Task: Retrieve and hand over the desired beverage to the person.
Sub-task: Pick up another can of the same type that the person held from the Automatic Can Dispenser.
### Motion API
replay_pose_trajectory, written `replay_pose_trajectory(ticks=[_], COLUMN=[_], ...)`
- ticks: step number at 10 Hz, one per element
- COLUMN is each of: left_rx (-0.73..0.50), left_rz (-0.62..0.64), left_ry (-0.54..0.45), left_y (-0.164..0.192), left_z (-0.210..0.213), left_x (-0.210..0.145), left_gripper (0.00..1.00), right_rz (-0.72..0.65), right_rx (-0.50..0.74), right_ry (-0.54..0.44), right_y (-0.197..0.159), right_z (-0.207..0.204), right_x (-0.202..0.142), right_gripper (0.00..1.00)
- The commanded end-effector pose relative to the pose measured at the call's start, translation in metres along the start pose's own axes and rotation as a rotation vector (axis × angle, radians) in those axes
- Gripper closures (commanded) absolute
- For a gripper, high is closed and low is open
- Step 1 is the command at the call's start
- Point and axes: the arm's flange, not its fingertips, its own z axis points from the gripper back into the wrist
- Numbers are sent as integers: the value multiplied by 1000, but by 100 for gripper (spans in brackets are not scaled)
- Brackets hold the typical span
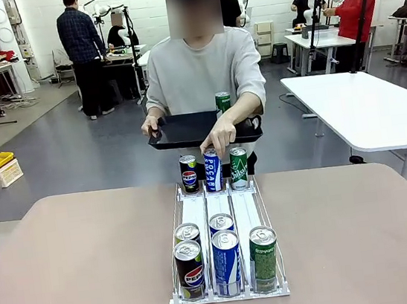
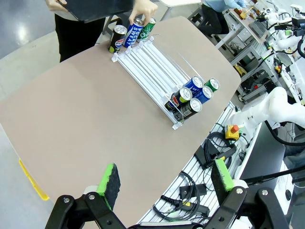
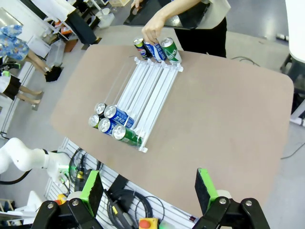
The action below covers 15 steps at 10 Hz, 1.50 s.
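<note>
**Handover not yet begun: both our pincers hang empty above the table.**

In our wrist views the left gripper [image 2: 166,177] and the right gripper [image 3: 149,185] hover high over the brown table [image 1: 77,273], jaws spread wide with nothing between the green pads. In the front view the clear three-lane plastic can rack [image 1: 218,206] sits at centre frame. At its lower end stand a black Pepsi can [image 1: 190,270], a blue Pocari can [image 1: 227,261] and a green soda can [image 1: 264,258], with two more cans just behind. At the upper end the person [image 1: 200,70] in the light grey top rests a hand [image 1: 222,136] on the far blue can [image 1: 213,170], which stands between two others, while holding a black tray [image 1: 185,129] that carries a lone green can [image 1: 222,102]. We judge that picking and passing a drink are both left to do. Which drink is wanted we cannot tell.
</note>
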Motion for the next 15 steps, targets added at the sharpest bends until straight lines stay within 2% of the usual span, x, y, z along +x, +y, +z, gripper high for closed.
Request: replay_pose_trajectory(ticks=[1, 10, 12, 13, 14, 15], left_rx=[-17, 0, 27, 25, 75, 192], left_rz=[-20, 0, -50, -1, 101, 241], left_ry=[-13, 0, 259, 389, 457, 483], left_y=[0, 0, -50, -79, -106, -130], left_z=[2, 0, -67, -108, -158, -207], left_x=[0, 0, 64, 99, 126, 139], left_gripper=[0, 0, 0, 0, 0, 0], right_rz=[10, 10, 10, 10, 10, 10], right_rx=[25, 25, 25, 25, 25, 25], right_ry=[-6, -6, -6, -6, -6, -6], right_y=[-1, -1, -1, -1, -1, -1], right_z=[2, 2, 2, 2, 2, 2], right_x=[0, 0, 0, 0, 0, 0], right_gripper=[0, 0, 0, 0, 0, 0])
